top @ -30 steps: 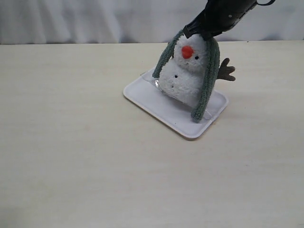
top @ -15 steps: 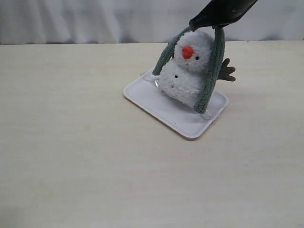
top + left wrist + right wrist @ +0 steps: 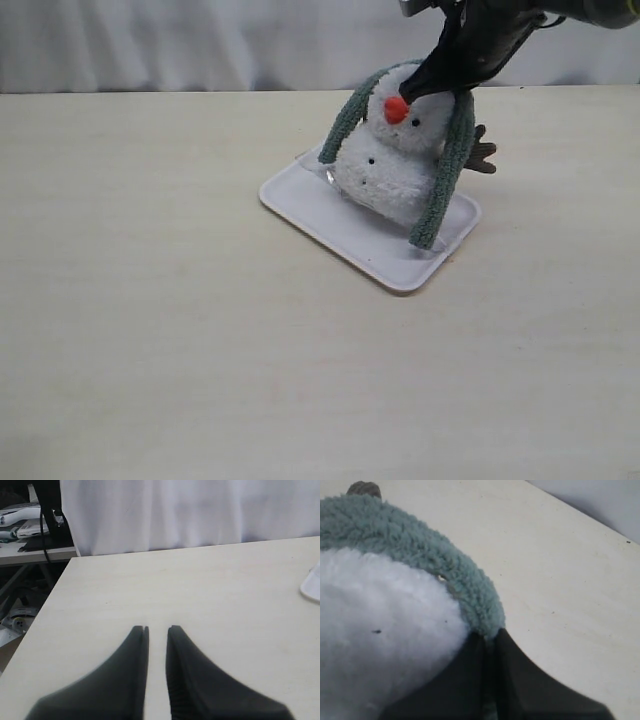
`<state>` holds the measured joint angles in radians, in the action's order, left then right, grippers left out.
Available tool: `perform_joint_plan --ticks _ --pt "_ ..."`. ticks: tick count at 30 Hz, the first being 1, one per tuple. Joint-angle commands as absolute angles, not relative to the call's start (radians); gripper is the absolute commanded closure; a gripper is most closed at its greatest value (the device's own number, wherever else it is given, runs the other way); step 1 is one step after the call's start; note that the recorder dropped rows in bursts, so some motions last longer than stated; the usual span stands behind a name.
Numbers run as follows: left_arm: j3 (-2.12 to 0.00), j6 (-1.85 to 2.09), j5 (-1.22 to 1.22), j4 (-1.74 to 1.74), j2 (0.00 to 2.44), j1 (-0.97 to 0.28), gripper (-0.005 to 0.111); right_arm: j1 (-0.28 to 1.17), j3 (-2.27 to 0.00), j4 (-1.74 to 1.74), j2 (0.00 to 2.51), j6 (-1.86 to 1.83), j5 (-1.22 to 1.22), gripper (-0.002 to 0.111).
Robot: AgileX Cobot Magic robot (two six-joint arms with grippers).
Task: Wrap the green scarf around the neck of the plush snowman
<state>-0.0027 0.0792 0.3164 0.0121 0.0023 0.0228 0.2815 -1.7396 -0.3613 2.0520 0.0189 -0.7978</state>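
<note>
Lower now, the right gripper (image 3: 415, 88) pinches the green scarf (image 3: 452, 160) draped over the head of the plush snowman (image 3: 392, 172) on the far-right tray (image 3: 330, 215), left gripper (image 3: 156, 630) barely parted, empty; tugging sideways could topple the toy.

A pale wood-grain table (image 3: 150, 300) fills the view. A white rectangular tray (image 3: 365, 245) lies on it, angled, below the jaws of the right gripper (image 3: 412, 90).
</note>
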Motion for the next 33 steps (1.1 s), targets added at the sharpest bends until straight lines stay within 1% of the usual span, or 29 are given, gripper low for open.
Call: perform_joint_plan --ticks 1,4,7,9,11,13,20,24,26,28,30,31,33 --pt "0.000 0.083 0.309 0.007 0.000 0.028 0.093 0.275 -1.742 -0.349 2.069 0.027 -0.819 0.102" --pt "0.000 0.083 0.309 0.007 0.000 0.028 0.093 0.275 -1.742 -0.349 2.067 0.027 -0.828 0.091" --pt "0.000 0.083 0.309 0.007 0.000 0.028 0.093 0.275 -1.746 -0.354 2.054 0.027 -0.852 0.074" --pt "0.000 0.083 0.309 0.007 0.000 0.028 0.093 0.275 -1.756 -0.354 2.036 0.027 -0.876 0.065" --pt "0.000 0.083 0.309 0.007 0.000 0.028 0.093 0.275 -1.770 -0.354 2.017 0.027 -0.904 0.061" --pt "0.000 0.083 0.309 0.007 0.000 0.028 0.093 0.275 -1.777 -0.351 1.993 0.027 -0.929 0.060" --pt "0.000 0.083 0.309 0.007 0.000 0.028 0.093 0.275 -1.779 -0.334 1.891 0.023 -1.046 0.061" --pt "0.000 0.083 0.309 0.007 0.000 0.028 0.093 0.275 -1.777 -0.156 1.859 -0.084 -1.079 0.062" --pt "0.000 0.083 0.309 0.007 0.000 0.028 0.093 0.275 -1.777 -0.104 1.859 -0.113 -1.105 0.068" --pt "0.000 0.083 0.309 0.007 0.000 0.028 0.093 0.275 -1.753 -0.109 1.861 -0.113 -1.108 0.081" --pt "0.000 0.083 0.309 0.007 0.000 0.028 0.093 0.268 -1.719 -0.120 1.861 -0.104 -1.093 0.098" --pt "0.000 0.083 0.309 0.007 0.000 0.028 0.093 0.261 -1.703 -0.118 1.861 -0.095 -1.080 0.104" --pt "0.000 0.083 0.309 0.007 0.000 0.028 0.093 0.241 -1.659 -0.111 1.861 -0.078 -1.038 0.104"
